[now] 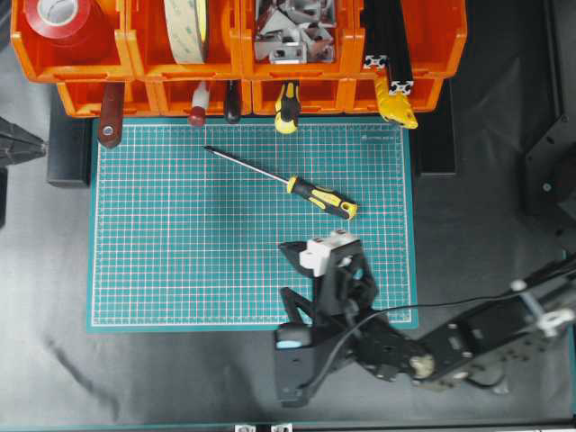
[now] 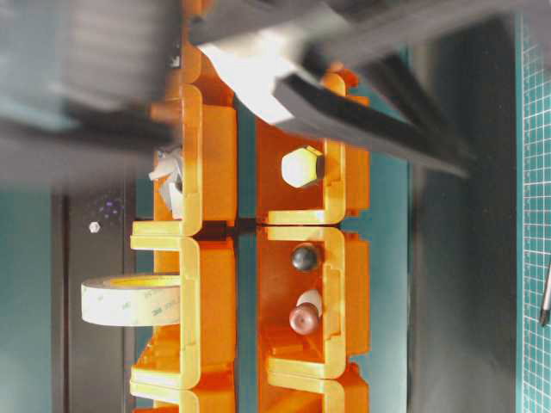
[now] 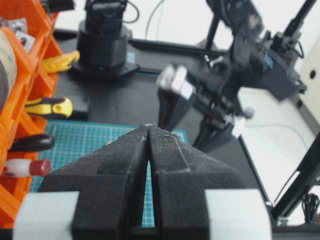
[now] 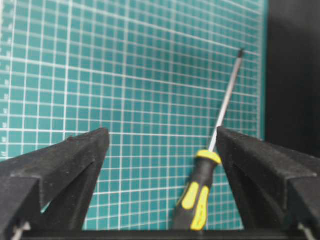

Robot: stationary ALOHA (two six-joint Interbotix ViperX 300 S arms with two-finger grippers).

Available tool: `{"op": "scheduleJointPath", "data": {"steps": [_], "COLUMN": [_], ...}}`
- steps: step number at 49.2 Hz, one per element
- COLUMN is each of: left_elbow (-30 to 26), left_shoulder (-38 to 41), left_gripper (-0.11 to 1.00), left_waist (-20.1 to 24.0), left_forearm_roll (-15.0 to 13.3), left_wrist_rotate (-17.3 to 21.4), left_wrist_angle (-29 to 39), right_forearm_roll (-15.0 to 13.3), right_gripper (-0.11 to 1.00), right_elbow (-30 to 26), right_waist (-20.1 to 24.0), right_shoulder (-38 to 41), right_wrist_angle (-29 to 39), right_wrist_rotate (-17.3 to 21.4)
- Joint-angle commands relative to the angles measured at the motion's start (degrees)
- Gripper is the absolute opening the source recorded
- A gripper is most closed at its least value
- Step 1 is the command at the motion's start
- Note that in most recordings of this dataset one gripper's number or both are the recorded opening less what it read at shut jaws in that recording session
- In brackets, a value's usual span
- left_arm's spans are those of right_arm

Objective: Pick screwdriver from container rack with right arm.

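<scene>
The screwdriver (image 1: 320,196) lies flat on the green mat (image 1: 180,234), handle to the lower right and shaft pointing to the upper left, clear of the orange container rack (image 1: 144,72). My right gripper (image 1: 290,277) hovers over the mat just below the handle, open and empty. In the right wrist view the screwdriver (image 4: 199,192) lies between the spread fingers of the gripper (image 4: 161,132), close to the right one, untouched. My left gripper (image 3: 149,128) is shut on nothing, off to the left of the mat.
The rack's bins hold a red tape roll (image 1: 63,18), a beige tape roll (image 1: 187,27), metal brackets (image 1: 292,31), a stubby yellow-and-black tool (image 1: 287,106), red-handled tools (image 1: 111,115) and a yellow part (image 1: 396,106). Black tabletop surrounds the mat.
</scene>
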Motion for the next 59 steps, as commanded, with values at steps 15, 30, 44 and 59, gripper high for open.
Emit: {"op": "scheduleJointPath", "data": {"steps": [15, 30, 44, 59], "left_elbow": [-1.5, -1.5, -1.5, -1.7], "left_shoulder": [-0.3, -0.3, -0.2, -0.4], "left_gripper": [0.00, 0.00, 0.00, 0.00], "left_waist": [-0.1, -0.1, -0.1, -0.1], "left_forearm_roll": [0.2, 0.2, 0.2, 0.2], "left_wrist_rotate": [-0.1, 0.2, 0.1, 0.2], "left_wrist_angle": [0.1, 0.1, 0.0, -0.2], "right_forearm_roll": [-5.3, -11.3, -15.6, -18.0], "right_gripper": [0.83, 0.83, 0.83, 0.81], "right_elbow": [7.6, 18.1, 26.3, 31.6], "right_waist": [2.7, 4.0, -1.1, -7.7], "right_shoulder": [-16.4, -28.9, -40.3, -53.3], "right_wrist_angle": [2.2, -2.1, -14.8, -25.7], "right_wrist_rotate": [14.1, 27.7, 32.9, 32.6]}}
